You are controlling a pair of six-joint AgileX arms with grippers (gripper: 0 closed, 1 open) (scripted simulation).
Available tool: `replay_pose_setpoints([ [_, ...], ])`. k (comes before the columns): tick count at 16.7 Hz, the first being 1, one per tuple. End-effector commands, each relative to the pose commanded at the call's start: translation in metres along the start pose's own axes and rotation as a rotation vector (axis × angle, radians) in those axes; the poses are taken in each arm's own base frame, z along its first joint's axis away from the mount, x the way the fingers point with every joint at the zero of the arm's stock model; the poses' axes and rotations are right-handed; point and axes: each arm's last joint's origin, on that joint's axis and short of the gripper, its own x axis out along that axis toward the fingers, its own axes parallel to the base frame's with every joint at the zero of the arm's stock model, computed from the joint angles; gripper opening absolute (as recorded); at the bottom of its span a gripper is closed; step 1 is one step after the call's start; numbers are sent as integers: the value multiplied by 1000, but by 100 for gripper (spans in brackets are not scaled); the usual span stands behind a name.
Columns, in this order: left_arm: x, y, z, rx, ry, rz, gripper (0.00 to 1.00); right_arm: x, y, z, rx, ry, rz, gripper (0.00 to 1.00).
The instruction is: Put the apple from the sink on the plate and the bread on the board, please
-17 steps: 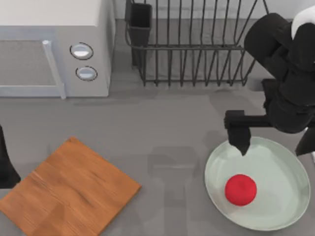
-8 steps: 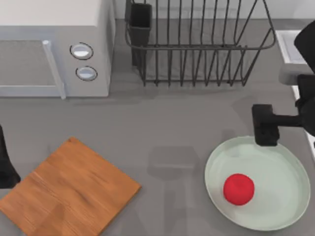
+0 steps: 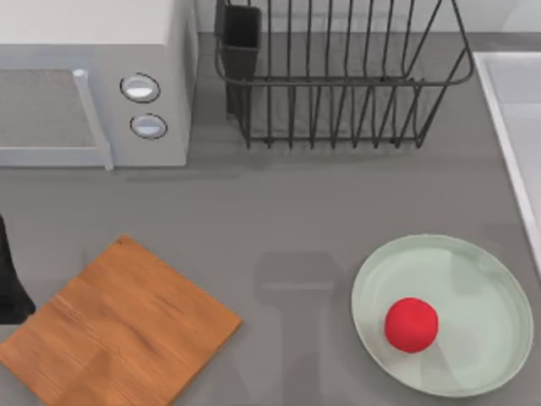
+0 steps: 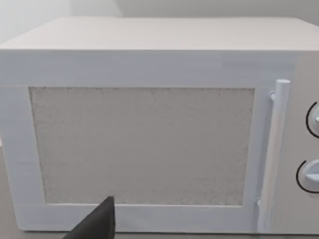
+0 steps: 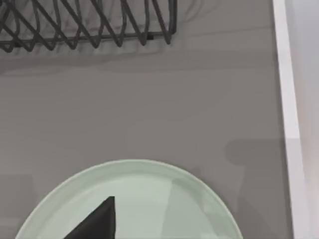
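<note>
On the plate [image 3: 473, 279], near the counter's right edge, the apple [image 3: 412, 324] lies; next you seek the bread; I cannot tell either arm's finger state.

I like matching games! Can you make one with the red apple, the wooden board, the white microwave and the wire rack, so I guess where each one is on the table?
Things:
1. apple
2. board
3. microwave
4. rack

Places in the top view:
A. far left corner of the table
B. on the mint-green plate
C. near left, flat on the table
D. far side, between the microwave and the sink

Pairs: 1-B, 2-C, 3-A, 4-D
</note>
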Motion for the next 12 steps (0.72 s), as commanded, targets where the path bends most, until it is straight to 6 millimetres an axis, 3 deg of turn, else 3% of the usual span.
replay_pose_setpoints([
  [3,0,0,0,0,0,0,100,-8,-19,-35,-47,-273,-27,100],
  [6,0,0,0,0,0,0,100,-1,-32,-64,-99,-475,-81,100],
  [9,0,0,0,0,0,0,100,7,-41,-79,-138,-592,-129,100],
  [12,0,0,0,0,0,0,100,9,-43,-83,-148,-618,-142,100],
])
